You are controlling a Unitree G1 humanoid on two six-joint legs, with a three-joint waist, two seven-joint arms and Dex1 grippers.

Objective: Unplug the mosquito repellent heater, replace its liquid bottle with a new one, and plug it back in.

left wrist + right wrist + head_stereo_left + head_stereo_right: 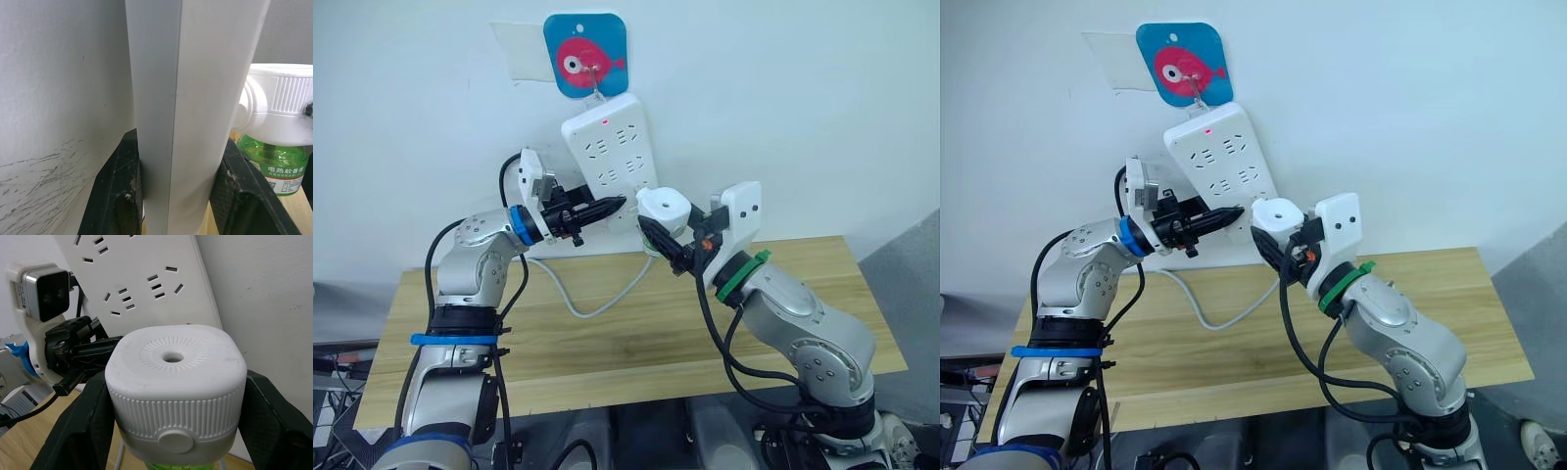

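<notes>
The white mosquito repellent heater [664, 207] is at the power strip's lower end, with my right gripper [670, 241] shut on its sides. Its black fingers [80, 426] flank the ribbed body [176, 377]. A green liquid bottle [277, 159] hangs screwed under it. The heater is plugged into the long white power strip [607, 147], which hangs tilted on the wall. My left gripper [610, 207] is shut on the strip's lower edge, with its pads [120, 186] pressing both faces.
The strip hangs from a square blue hook with a red fish on it. Its white cable [592, 299] loops down onto the wooden table [636, 343] below both arms. The white wall is directly behind the strip.
</notes>
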